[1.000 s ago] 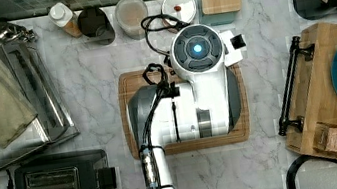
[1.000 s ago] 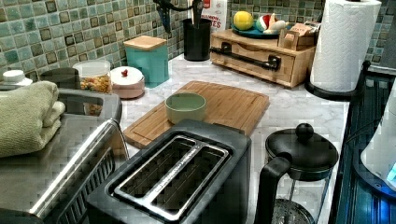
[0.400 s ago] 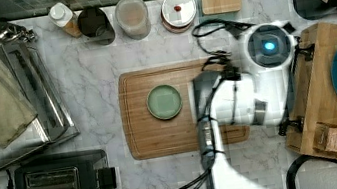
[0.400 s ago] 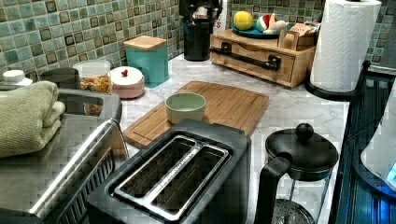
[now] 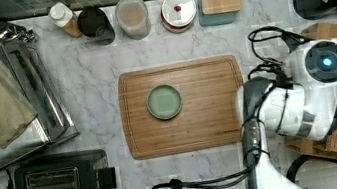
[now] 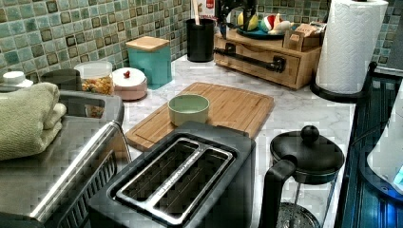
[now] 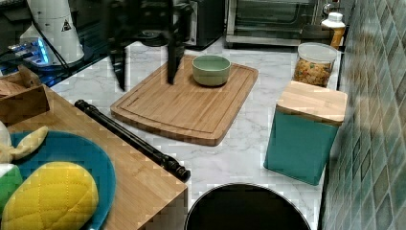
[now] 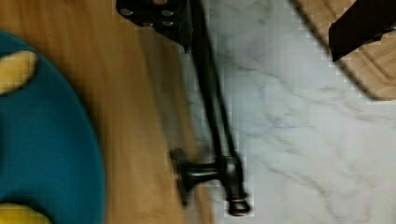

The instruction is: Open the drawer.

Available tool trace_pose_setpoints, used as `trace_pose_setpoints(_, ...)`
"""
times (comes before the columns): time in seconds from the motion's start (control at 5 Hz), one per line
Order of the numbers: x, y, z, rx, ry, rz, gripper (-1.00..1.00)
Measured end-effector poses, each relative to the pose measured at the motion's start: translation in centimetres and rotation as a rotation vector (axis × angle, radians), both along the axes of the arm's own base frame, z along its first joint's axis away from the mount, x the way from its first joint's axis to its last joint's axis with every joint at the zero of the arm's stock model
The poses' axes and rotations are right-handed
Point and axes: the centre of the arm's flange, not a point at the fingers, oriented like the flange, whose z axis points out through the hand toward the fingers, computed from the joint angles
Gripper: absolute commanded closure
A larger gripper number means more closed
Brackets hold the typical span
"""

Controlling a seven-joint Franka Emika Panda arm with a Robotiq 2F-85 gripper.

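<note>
While its black fingers (image 7: 171,52) stand spread apart, the gripper (image 7: 146,60) hangs above the closed light-wood drawer's (image 6: 266,64) long black bar handle (image 7: 129,137).

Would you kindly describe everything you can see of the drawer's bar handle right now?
The bar handle is a long, slim, dark metal rod held off the light-wood drawer front by short posts with rounded end knobs, one post clear in the wrist view. It runs level along the shut drawer's front, above the marble counter. The gripper hangs over it, jaws open and blurred, not touching the bar.
</note>
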Motion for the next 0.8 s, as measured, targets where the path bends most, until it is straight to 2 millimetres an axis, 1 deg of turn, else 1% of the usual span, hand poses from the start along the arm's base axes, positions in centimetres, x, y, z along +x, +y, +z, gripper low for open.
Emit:
trace_pose_setpoints(0.2, -1.5, -2.6, -0.3, -0.014, 0.014, -0.030, -1.00)
trace_pose_setpoints(0.4, -1.5, -3.3, -1.2, -0.016, 0.039, -0.003, -1.00)
trace_pose_setpoints(0.6, -1.0, -2.9, -2.9, -0.020, 0.075, 0.061, -1.00)
trace_pose_setpoints(0.8, -0.7, -1.7, -4.4, -0.029, 0.143, 0.106, -1.00)
